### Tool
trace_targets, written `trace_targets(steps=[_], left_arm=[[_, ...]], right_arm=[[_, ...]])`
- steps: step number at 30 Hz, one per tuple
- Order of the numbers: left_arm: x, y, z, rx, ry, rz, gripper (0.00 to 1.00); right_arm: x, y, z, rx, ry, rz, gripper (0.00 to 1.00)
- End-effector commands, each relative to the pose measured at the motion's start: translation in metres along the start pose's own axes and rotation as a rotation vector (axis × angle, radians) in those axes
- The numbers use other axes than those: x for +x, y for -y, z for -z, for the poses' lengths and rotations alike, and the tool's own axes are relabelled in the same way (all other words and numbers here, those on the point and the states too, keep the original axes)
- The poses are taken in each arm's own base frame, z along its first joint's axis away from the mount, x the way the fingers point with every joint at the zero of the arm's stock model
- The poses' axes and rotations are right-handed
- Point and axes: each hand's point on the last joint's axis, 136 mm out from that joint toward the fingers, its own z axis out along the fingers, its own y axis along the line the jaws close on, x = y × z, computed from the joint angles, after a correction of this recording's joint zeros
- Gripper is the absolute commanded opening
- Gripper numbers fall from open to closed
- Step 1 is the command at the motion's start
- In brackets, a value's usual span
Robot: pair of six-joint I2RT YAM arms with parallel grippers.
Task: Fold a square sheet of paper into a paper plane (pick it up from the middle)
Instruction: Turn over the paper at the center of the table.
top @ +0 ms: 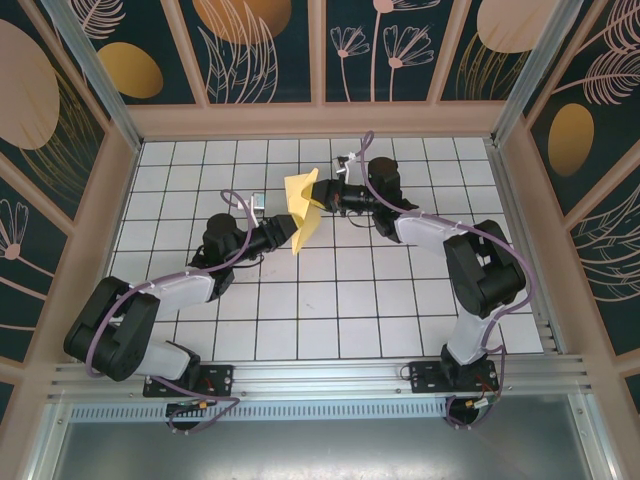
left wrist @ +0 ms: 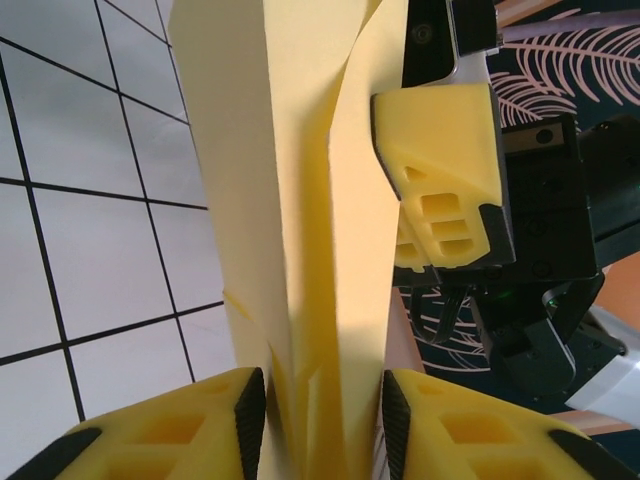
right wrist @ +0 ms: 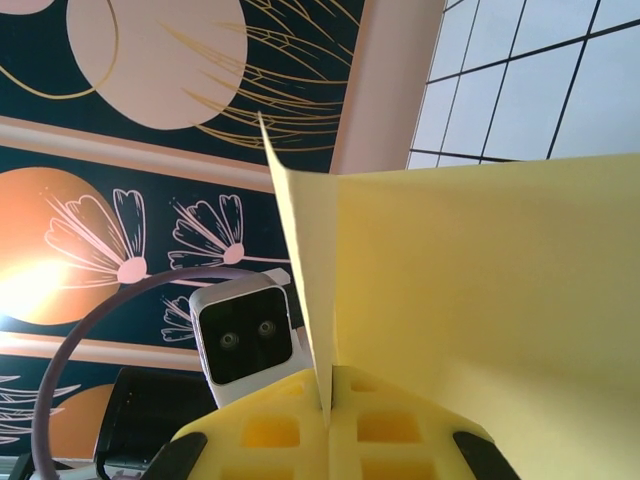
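Observation:
The yellow sheet of paper (top: 303, 205), folded into a long pointed shape, hangs in the air above the middle of the table. My right gripper (top: 322, 203) comes in from the right and is shut on its upper part. In the right wrist view the jaws (right wrist: 327, 400) pinch a thin edge of the paper (right wrist: 480, 300). My left gripper (top: 290, 232) holds the lower part from the left. In the left wrist view its pads (left wrist: 323, 400) press both sides of the folded layers (left wrist: 290, 200), and the right gripper's yellow finger (left wrist: 440, 170) lies against the paper higher up.
The white grid table (top: 340, 300) is walled by a tan frame (top: 320, 120) and dark floral panels. Both arms meet over the table's far half. The left wrist's camera housing (right wrist: 240, 340) sits close behind the paper.

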Motion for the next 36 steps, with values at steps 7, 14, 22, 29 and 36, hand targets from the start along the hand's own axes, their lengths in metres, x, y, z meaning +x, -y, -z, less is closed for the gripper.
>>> trace_targets(steps=[7,14,22,29,36], left_arm=[[-0.009,0.002,-0.003,0.001,0.029,-0.060,0.12],[-0.010,-0.030,-0.001,-0.174,0.025,-0.124,0.12],[-0.049,-0.106,0.061,-0.888,0.090,-0.375,0.14],[-0.068,-0.130,0.104,-1.354,0.118,-0.537,0.15],[-0.045,-0.168,0.091,-1.527,0.015,-0.577,0.18]], right_arm=[[0.000,0.000,0.008,0.027,0.002,0.032,0.08],[-0.019,0.035,0.044,0.320,0.138,0.093,0.48],[-0.020,0.084,0.099,0.671,0.304,0.111,0.64],[-0.014,0.105,0.130,0.797,0.412,0.072,0.64],[-0.015,0.105,0.152,0.860,0.505,0.052,0.64]])
